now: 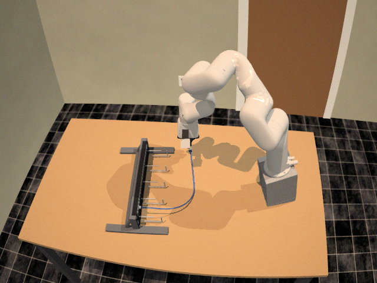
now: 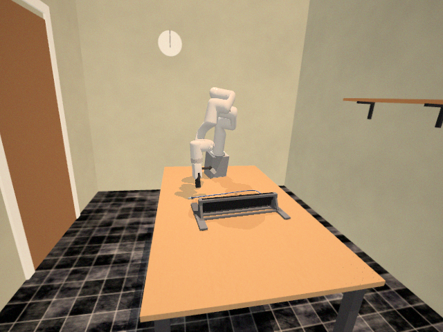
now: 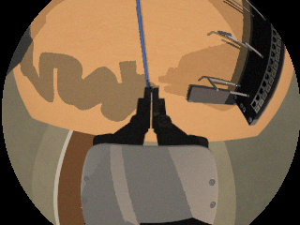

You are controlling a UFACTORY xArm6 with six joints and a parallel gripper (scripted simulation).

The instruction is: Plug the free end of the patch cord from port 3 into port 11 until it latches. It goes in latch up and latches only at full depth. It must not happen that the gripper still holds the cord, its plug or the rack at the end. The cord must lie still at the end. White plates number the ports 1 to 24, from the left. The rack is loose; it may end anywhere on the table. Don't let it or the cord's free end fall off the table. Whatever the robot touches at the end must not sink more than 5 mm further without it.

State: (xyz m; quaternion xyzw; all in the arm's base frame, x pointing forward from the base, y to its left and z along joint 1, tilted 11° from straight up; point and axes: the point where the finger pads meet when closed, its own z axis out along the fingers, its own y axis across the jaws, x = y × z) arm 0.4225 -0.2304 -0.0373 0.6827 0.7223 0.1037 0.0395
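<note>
The dark grey patch rack stands on the table on two flat feet and also shows in the exterior view and the wrist view. The blue patch cord leaves a port near the rack's near end, curves out and runs along the table to its free end. My gripper points straight down just over that free end, with its fingers pressed together. In the wrist view the cord runs up to the fingertips, and I see nothing between them. In the exterior view the cord's end lies on the table a little apart from the fingertips.
Several metal cable brackets stick out from the rack's port side towards the cord. The robot's grey base block stands at the table's right side. The rack's far foot lies close to the gripper.
</note>
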